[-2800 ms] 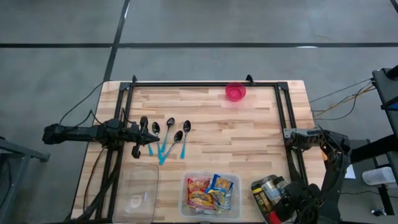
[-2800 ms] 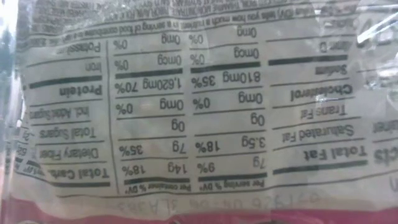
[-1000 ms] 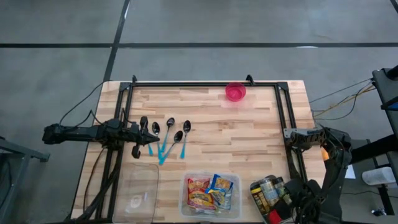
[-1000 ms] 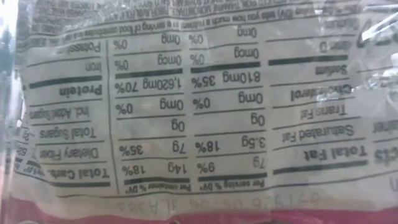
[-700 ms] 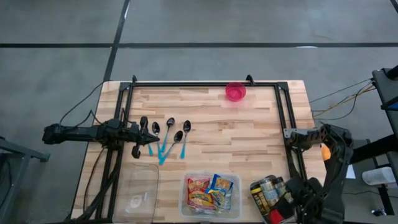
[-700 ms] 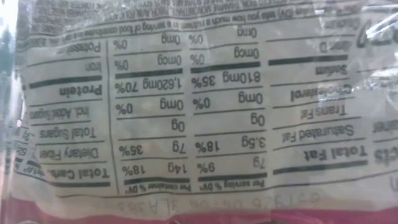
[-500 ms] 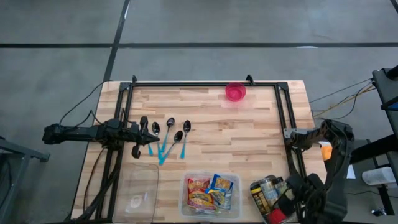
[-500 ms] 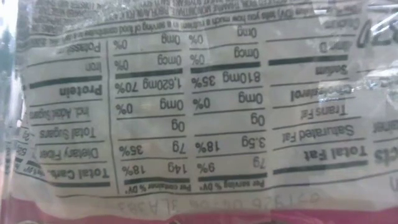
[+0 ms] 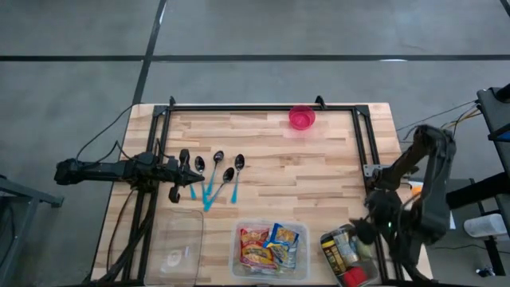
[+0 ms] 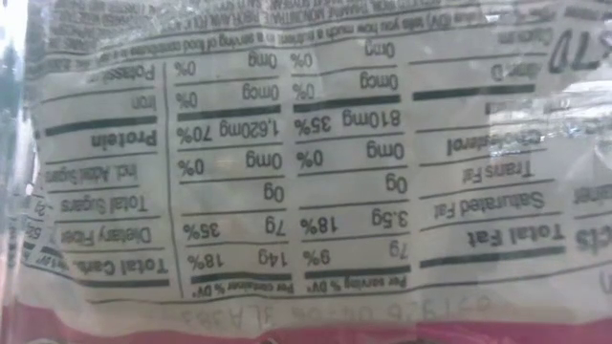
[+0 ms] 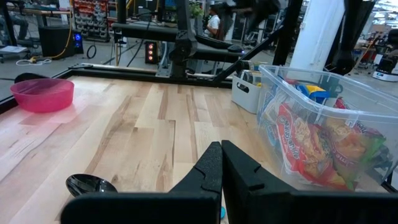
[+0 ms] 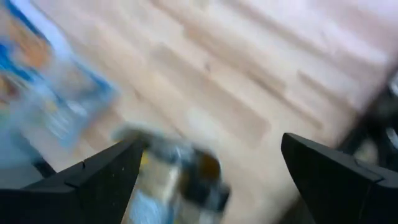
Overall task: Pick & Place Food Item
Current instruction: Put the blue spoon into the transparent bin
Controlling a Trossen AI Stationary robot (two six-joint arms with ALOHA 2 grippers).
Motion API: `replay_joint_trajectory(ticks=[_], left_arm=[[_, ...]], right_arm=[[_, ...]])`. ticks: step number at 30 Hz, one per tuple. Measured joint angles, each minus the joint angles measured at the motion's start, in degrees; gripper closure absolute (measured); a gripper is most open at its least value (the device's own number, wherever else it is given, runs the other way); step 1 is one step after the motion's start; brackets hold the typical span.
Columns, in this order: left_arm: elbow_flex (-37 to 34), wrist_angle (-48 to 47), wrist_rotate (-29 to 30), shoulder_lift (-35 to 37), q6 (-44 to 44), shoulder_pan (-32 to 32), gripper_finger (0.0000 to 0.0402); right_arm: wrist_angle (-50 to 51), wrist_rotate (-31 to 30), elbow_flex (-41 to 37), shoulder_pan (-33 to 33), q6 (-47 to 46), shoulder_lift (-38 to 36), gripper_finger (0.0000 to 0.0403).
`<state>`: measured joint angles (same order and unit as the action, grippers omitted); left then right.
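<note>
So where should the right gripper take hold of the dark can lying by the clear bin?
Across the middle of the dark labelled can, from above. It lies on its side, and the round body sits below the open right gripper's fingers, clear of the clear plastic bin.

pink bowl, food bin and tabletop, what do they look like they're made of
Pink bowl: likely plastic, translucent, light glowing through its wall.
Food bin: clear plastic, probably rigid; the snack packets show straight through its glossy wall.
Tabletop: wood, pale joined strips with visible grain, smooth with a soft sheen.
</note>
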<state>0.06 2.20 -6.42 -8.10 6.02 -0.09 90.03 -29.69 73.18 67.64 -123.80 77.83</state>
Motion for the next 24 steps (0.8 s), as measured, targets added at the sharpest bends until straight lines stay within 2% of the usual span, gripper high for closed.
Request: replay_joint_trajectory(ticks=[7,12,20,24], left_arm=[[0.01,0.02,0.00,0.00,0.00,0.01,0.0401],[0.02,0.01,0.00,0.00,0.00,0.00,0.0401],[0.02,0.01,0.00,0.00,0.00,-0.01,0.0401],[0.02,0.02,0.00,0.00,0.00,-0.01,0.0401]], right_arm=[[-1.52,-21.42,-7.32,-3.15,2.92,-12.41,0.0022],[-10.92,-31.41,-13.58,-6.50,11.81,-20.88,0.0022],[-45.11,-31.76,-25.49,-14.78,44.23,-32.14,0.0022],[-57.31,-27.80,-31.18,-20.89,55.81,-35.54,0.0022]])
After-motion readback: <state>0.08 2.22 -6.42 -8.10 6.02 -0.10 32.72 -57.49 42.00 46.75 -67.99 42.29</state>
